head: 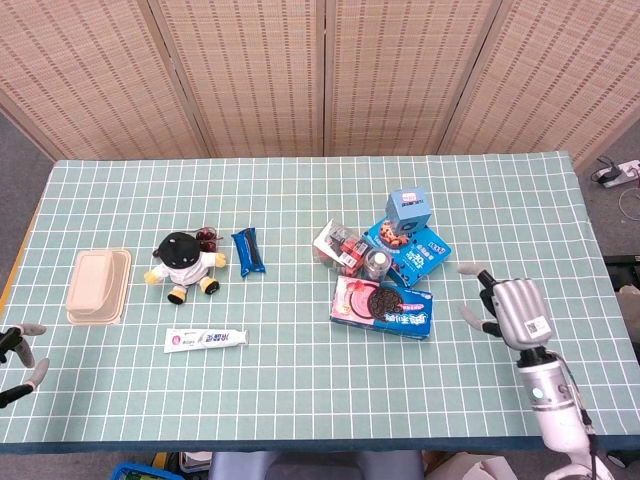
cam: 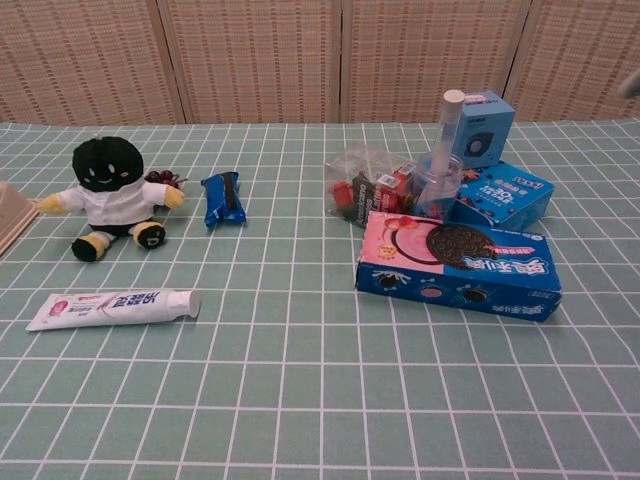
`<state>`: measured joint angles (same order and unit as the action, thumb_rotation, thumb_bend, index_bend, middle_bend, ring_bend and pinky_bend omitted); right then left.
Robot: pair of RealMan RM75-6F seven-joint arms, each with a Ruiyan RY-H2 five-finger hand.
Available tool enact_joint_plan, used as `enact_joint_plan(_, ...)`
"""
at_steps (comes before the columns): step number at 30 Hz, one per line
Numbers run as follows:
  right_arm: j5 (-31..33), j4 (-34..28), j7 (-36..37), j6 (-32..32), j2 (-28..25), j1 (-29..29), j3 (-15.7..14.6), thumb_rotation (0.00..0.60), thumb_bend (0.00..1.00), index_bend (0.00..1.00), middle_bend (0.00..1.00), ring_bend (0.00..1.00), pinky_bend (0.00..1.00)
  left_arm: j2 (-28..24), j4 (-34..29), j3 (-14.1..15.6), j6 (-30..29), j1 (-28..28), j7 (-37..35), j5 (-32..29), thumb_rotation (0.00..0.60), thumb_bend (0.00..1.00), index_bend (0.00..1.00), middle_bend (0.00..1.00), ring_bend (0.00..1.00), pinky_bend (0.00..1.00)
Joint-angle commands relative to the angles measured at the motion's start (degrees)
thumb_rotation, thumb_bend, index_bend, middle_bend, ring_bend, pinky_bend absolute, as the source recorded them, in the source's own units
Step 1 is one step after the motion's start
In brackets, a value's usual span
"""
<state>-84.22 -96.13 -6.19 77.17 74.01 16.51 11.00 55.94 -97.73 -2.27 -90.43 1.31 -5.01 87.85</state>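
Observation:
My right hand (head: 508, 306) hovers over the table with its fingers spread and nothing in it, a short way right of the Oreo cookie box (head: 382, 306). Only the fingertips of my left hand (head: 20, 352) show at the far left edge, apart and empty, below a beige lidded container (head: 98, 286). In the chest view a blur at the right edge may be a fingertip of the right hand. The Oreo cookie box (cam: 457, 264) lies flat in front of a pile of snacks.
A plush doll (head: 182, 263) with a black head, a blue snack packet (head: 249, 251) and a toothpaste tube (head: 206, 338) lie on the left half. Blue boxes (head: 408, 232), a clear cup (cam: 437, 186) and a clear snack bag (head: 338, 246) cluster at centre right. Table edges run close below.

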Motion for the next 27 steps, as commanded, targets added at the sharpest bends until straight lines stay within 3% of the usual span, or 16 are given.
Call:
enact_joint_plan(1, 3.69, -0.2, -3.37, -2.91, 3.18, 3.11, 2.66, 0.6, 0.17, 0.28, 1.0, 1.0, 1.0, 0.01, 0.04, -0.12, -0.02, -0.03, -0.15, -0.21, 0.6, 0.33, 0.44, 0.63, 0.47, 0.53)
enact_joint_plan(17, 13.3, 5.29, -9.54, -8.16, 14.68, 12.06, 6.96, 0.6, 0.17, 0.28, 1.0, 1.0, 1.0, -0.88, 0.11, -0.34, -0.77, -0.31, -2.79, 0.19, 0.6, 0.33, 0.44, 0.63, 0.47, 0.53)
enact_joint_plan(27, 16.36, 9.92, -8.86, -10.29, 19.84, 15.78, 7.71, 0.6, 0.2, 0.28, 1.0, 1.0, 1.0, -1.21, 0.04, -0.29, -1.2, -0.52, -3.48, 0.58, 0.6, 0.33, 0.44, 0.63, 0.47, 0.53)
